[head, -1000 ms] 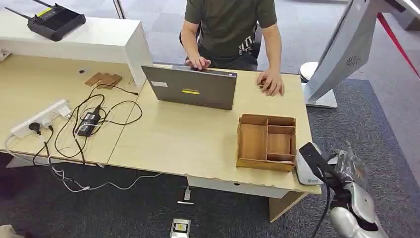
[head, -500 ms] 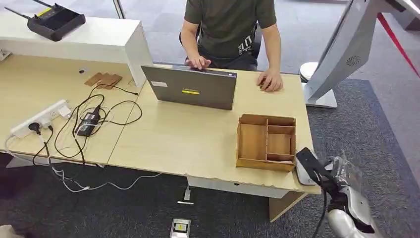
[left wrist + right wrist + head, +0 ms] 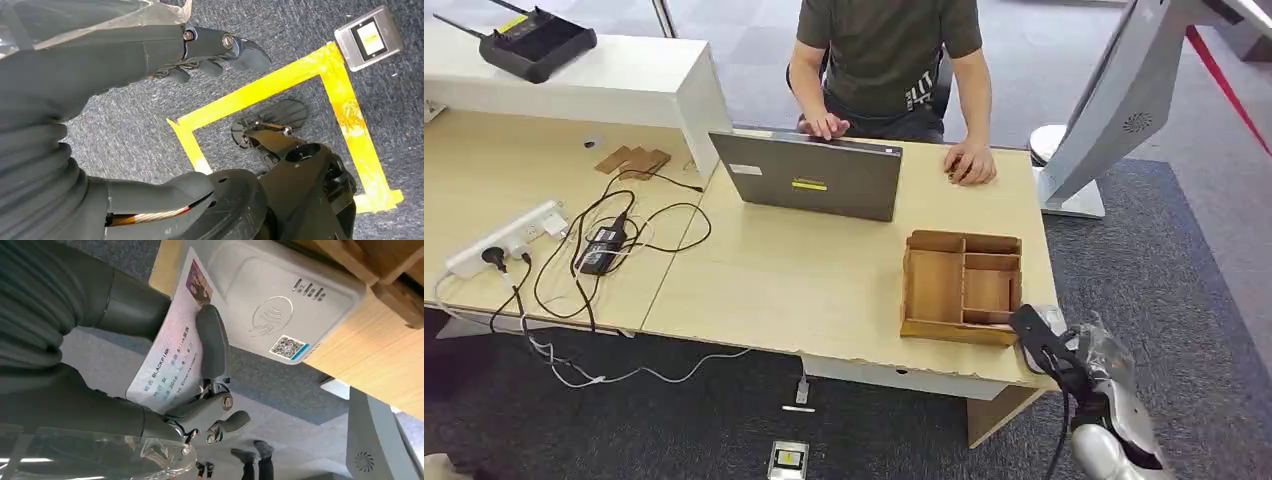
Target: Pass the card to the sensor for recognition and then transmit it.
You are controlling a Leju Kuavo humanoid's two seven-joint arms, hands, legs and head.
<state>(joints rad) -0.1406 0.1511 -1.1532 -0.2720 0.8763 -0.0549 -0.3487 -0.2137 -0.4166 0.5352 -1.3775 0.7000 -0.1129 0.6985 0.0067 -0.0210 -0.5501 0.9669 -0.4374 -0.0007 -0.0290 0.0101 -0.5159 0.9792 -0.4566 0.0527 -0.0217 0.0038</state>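
Pinching a glossy flat card point(image 3: 170, 360), the right hand point(image 3: 150, 365) hovers by the smooth rounded white sensor point(image 3: 280, 305).

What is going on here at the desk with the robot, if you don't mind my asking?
The robot's right hand holds a printed card beside the white card reader at the corner of the desk, next to a wooden organiser. The card's edge is close to the reader, not flat on it. The left hand hangs over the floor holding nothing. A person sits at a laptop.
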